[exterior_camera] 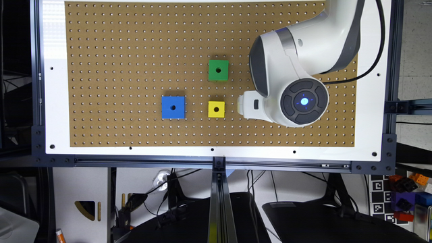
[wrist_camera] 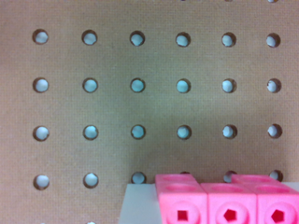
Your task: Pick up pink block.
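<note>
The brown perforated pegboard (exterior_camera: pixel 135 40) looked like matt pressed fibreboard, faintly grainy up close. The small pink studded plastic block (wrist_camera: pixel 229 198) had a smooth, slightly glossy moulded skin. The green (exterior_camera: pixel 218 70), blue (exterior_camera: pixel 173 107) and yellow (exterior_camera: pixel 216 109) single-holed cubes seemed smooth plastic, perhaps matt. The white robot arm casing (exterior_camera: pixel 317 40) shone as glossy plastic.
</note>
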`<move>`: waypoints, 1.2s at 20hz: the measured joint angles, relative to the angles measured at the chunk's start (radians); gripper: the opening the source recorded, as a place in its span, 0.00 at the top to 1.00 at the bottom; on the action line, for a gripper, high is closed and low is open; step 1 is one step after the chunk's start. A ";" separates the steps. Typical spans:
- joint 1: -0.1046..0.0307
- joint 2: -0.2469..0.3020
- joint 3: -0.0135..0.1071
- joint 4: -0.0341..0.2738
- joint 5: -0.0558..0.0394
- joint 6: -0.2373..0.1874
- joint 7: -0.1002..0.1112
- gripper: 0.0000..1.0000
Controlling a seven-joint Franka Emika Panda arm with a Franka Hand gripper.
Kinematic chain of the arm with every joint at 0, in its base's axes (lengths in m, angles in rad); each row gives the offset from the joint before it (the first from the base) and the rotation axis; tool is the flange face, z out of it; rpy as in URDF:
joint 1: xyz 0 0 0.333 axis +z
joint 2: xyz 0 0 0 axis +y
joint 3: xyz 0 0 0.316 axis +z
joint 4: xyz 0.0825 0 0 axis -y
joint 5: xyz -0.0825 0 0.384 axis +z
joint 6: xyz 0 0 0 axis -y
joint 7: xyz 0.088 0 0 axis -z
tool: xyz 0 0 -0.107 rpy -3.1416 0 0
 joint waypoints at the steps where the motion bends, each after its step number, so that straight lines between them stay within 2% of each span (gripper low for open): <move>1: 0.000 0.000 0.000 0.000 0.0000 0.000 0.000 1.00; 3: 0.000 -0.012 -0.001 0.001 0.0000 -0.004 0.000 1.00; 8: 0.000 -0.081 0.000 -0.001 0.0000 -0.064 0.005 1.00; 11: 0.000 -0.099 0.000 -0.002 0.0000 -0.075 0.006 1.00; 16: 0.000 -0.165 0.005 -0.001 0.0007 -0.136 0.010 1.00; 20: 0.000 -0.246 0.010 -0.002 0.0060 -0.215 0.013 1.00; 24: 0.000 -0.312 0.012 -0.001 0.0090 -0.273 0.015 1.00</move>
